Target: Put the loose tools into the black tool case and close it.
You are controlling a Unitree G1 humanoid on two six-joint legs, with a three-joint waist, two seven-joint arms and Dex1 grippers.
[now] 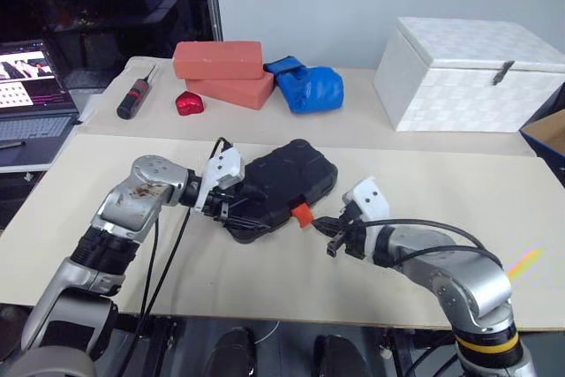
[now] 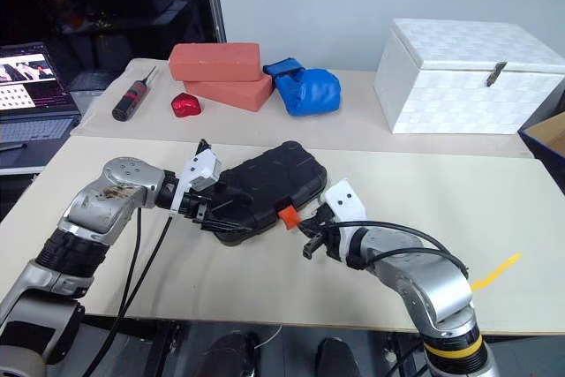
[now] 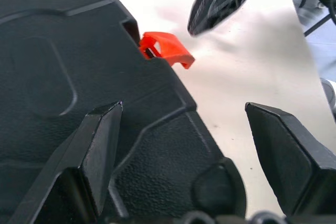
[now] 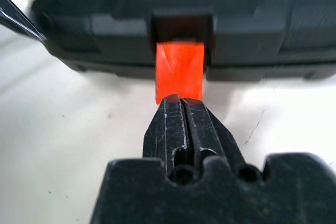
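Observation:
The black tool case [image 1: 287,181] lies closed on the beige table, its ribbed lid up and its orange latch [image 1: 302,214] sticking out of the near edge. My left gripper [image 1: 228,209] is open at the case's left end. In the left wrist view one of its fingers [image 3: 102,145] is over the lid and the other is off the case's edge, over the table. My right gripper [image 4: 181,99] is shut, nothing between its fingers, with its tips right at the latch's [image 4: 180,72] free end. The only loose tool in view is the screwdriver at the back of the table.
At the back of the table stand a white quilted box [image 1: 472,72], two red bricks [image 1: 221,61], a blue glove [image 1: 307,87], a small red heart-shaped thing [image 1: 189,103] and a black-and-red screwdriver [image 1: 135,97]. A laptop [image 1: 31,86] sits at far left.

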